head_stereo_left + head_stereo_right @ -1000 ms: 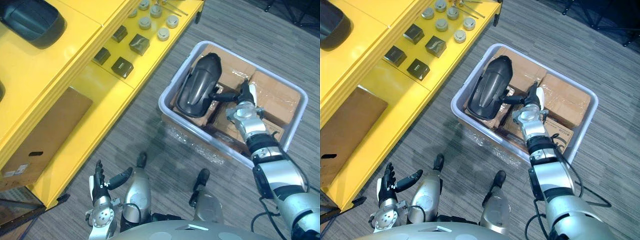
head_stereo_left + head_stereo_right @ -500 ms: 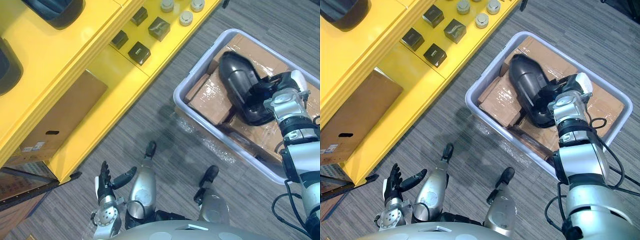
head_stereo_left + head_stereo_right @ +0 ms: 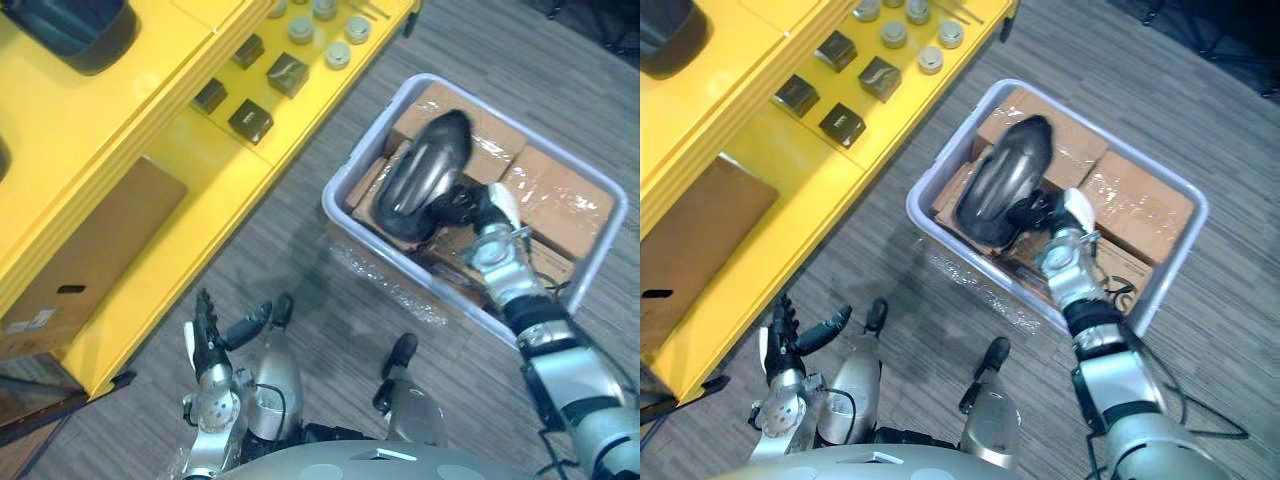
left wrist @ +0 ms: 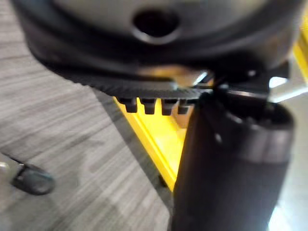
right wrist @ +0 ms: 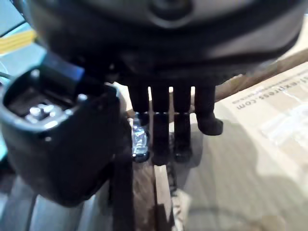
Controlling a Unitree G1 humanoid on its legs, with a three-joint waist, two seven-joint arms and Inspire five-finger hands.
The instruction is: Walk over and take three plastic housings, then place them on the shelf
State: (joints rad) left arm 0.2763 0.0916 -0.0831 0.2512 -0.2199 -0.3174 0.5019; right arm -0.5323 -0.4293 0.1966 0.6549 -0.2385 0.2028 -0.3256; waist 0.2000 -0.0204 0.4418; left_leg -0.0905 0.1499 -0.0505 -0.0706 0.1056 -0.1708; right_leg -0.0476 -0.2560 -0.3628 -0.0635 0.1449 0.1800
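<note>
Glossy black oblong plastic housing (image 3: 425, 175) tilts above the grey plastic tub (image 3: 400, 272), long axis 1 to 7 o'clock, at 10 o'clock from the right hand (image 3: 482, 215), which appears to pinch its lower rim; the spread left hand (image 3: 205, 345) is well apart, beside the yellow shelf (image 3: 130, 130)

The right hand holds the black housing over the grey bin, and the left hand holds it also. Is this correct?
Not quite. The right hand holds the black housing over the grey bin, but the left hand holds nothing: it is open, low beside the yellow shelf. The left eye view shows this.
</note>
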